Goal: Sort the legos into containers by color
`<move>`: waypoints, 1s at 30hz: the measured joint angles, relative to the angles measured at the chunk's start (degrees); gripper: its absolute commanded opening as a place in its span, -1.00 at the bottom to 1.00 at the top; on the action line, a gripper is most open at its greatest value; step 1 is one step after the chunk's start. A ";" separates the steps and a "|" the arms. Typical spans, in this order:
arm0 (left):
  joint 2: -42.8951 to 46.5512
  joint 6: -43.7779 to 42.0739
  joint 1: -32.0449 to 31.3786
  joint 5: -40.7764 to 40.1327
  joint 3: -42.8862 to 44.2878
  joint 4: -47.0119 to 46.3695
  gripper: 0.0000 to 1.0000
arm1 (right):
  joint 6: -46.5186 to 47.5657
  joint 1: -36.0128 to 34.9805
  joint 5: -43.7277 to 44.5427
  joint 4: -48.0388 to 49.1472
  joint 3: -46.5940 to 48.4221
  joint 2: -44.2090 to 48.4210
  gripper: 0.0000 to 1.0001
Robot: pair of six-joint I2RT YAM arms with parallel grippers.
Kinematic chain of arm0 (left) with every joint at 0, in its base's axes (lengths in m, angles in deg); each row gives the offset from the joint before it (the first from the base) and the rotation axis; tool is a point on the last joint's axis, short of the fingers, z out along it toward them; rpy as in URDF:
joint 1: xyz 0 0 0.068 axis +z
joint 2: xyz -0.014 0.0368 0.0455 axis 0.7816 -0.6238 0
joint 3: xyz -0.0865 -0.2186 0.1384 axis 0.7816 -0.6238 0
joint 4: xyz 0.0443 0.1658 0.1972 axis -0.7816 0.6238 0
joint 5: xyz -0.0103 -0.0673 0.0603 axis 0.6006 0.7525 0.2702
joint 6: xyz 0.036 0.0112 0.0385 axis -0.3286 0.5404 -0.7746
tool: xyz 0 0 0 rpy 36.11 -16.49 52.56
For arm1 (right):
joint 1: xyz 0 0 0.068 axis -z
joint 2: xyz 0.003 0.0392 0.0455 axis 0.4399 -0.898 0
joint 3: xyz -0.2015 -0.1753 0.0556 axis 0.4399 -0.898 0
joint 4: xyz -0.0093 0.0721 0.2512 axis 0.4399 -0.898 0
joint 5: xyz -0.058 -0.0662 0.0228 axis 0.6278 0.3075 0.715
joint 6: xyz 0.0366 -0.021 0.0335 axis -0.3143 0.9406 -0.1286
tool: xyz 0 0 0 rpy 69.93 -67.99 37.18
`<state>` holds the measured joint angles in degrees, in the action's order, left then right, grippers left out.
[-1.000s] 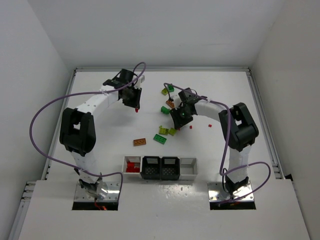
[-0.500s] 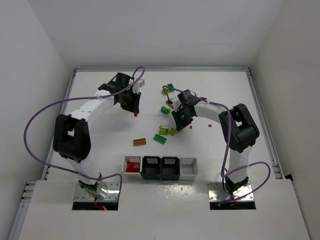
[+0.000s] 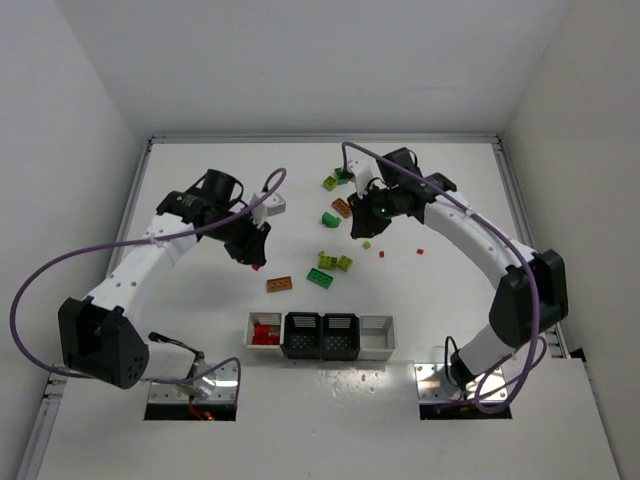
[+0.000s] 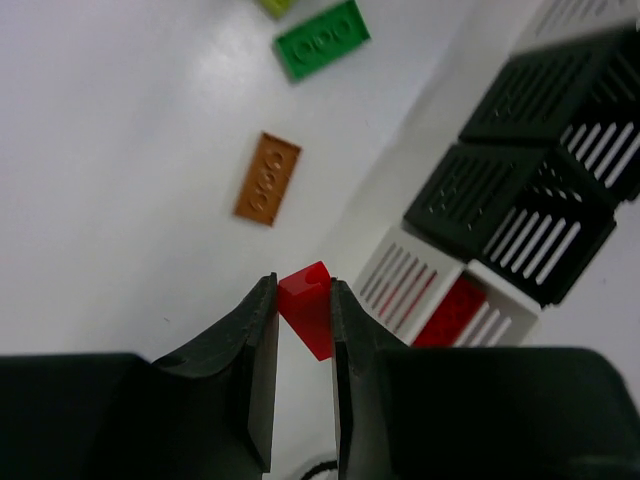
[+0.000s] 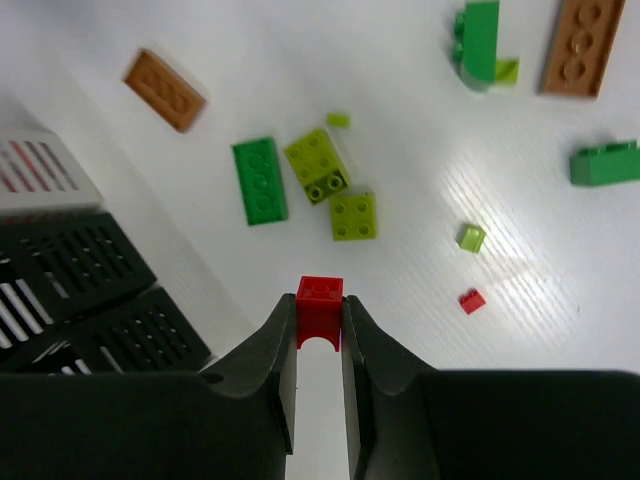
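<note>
Wrist views resolve what the overhead view hides: left gripper (image 4: 303,292) pinches a red lego (image 4: 308,312), containers (image 4: 478,192) in frame; right gripper (image 5: 320,312) pinches a second red lego (image 5: 320,296).

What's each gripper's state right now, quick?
Left gripper: closed, holding a red lego.
Right gripper: closed, holding a second red lego.

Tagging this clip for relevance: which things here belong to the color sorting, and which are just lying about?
Job:
left gripper holding one red lego
right gripper holding another red lego
loose legos on the table
containers, red pieces already in the left white bin

Lying about:
purple cables
metal base plates
</note>
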<state>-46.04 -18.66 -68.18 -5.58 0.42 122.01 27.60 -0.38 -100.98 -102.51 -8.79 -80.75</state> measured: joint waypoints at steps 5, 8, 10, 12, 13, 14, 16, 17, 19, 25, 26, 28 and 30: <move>5.25 -5.95 -0.55 0.61 -4.61 6.64 -0.82 | -0.07 -0.37 -3.96 -1.03 2.16 2.43 -0.87; 7.72 -8.07 -1.97 0.59 -4.74 8.96 -0.82 | -0.68 -0.42 -5.66 -1.42 2.25 2.38 -0.87; 8.96 -9.44 -3.34 0.74 -4.63 10.43 -0.82 | -1.25 -0.42 -6.56 -1.66 2.64 2.29 -0.87; 9.60 -10.99 -4.81 0.87 -4.48 12.00 -0.82 | -1.77 -0.42 -7.28 -1.70 3.45 2.12 -0.87; 9.66 -11.78 -5.57 0.90 -4.31 12.85 -0.82 | -1.99 -0.42 -7.54 -1.68 3.85 2.10 -0.87; 9.68 -12.59 -6.23 0.96 -4.20 13.44 -0.82 | -2.12 -0.42 -7.69 -1.68 4.11 2.10 -0.87; 10.01 -14.78 -7.76 1.16 -4.17 14.58 -0.82 | -2.47 -0.42 -8.07 -1.49 4.39 2.10 -0.87; 10.45 -15.63 -8.46 1.31 -4.20 15.04 -0.82 | -2.64 -0.42 -8.22 -1.40 4.39 2.10 -0.87; 11.93 -16.87 -10.10 1.27 -4.22 15.56 -0.79 | -2.93 -0.42 -8.50 -1.36 4.39 2.10 -0.87; 15.04 -18.78 -16.55 0.59 -4.50 16.63 -0.50 | -3.52 -0.42 -8.63 -1.36 4.44 2.10 -0.87; 15.04 -18.97 -17.64 0.15 -4.83 16.72 -0.46 | -3.54 -0.42 -8.72 -1.36 4.48 2.10 -0.87; 14.99 -19.65 -19.23 -0.48 -5.68 17.38 -0.40 | -3.61 -0.42 -8.87 -1.36 4.66 2.08 -0.87; 14.99 -20.24 -19.96 -0.96 -6.16 17.90 -0.37 | -3.69 -0.42 -8.96 -1.33 4.92 1.99 -0.87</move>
<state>-31.05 -38.90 -88.14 -6.54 -5.74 139.91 23.91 -0.80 -109.94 -103.84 -3.88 -78.76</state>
